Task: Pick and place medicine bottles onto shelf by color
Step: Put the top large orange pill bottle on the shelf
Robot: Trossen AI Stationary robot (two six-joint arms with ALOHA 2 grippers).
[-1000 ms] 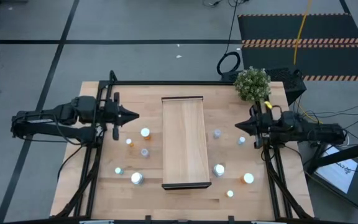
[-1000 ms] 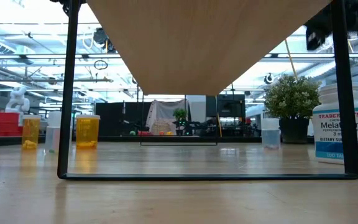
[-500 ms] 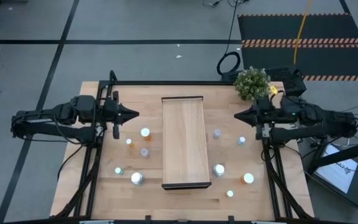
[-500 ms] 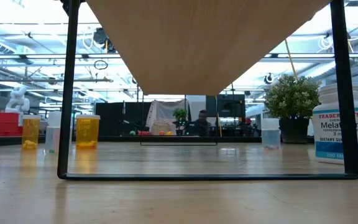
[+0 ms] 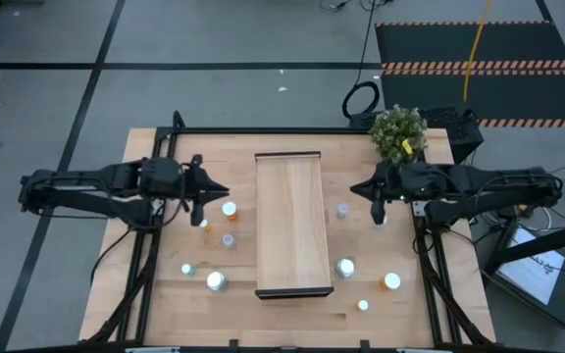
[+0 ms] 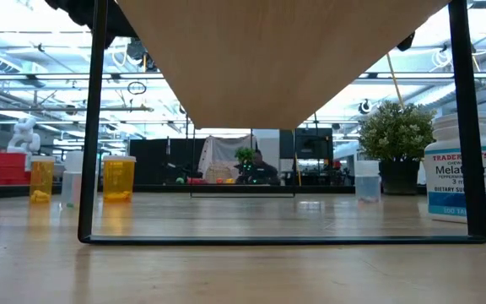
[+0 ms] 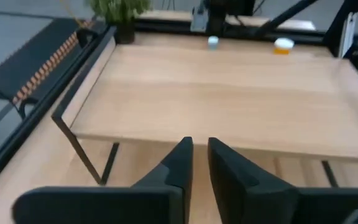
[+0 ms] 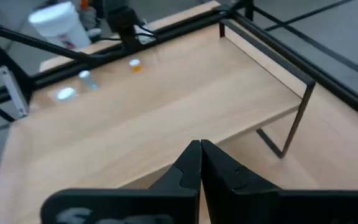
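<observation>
The shelf (image 5: pixel 288 224) is a long rectangular light-wood board on thin dark legs, standing at the middle of the table, its length running from far edge to near edge. Its top is bare. The medicine bottles (image 5: pixel 230 209) are small, white-capped and upright, standing on the table in two groups, one toward the left edge, one (image 5: pixel 346 267) toward the right edge.
</observation>
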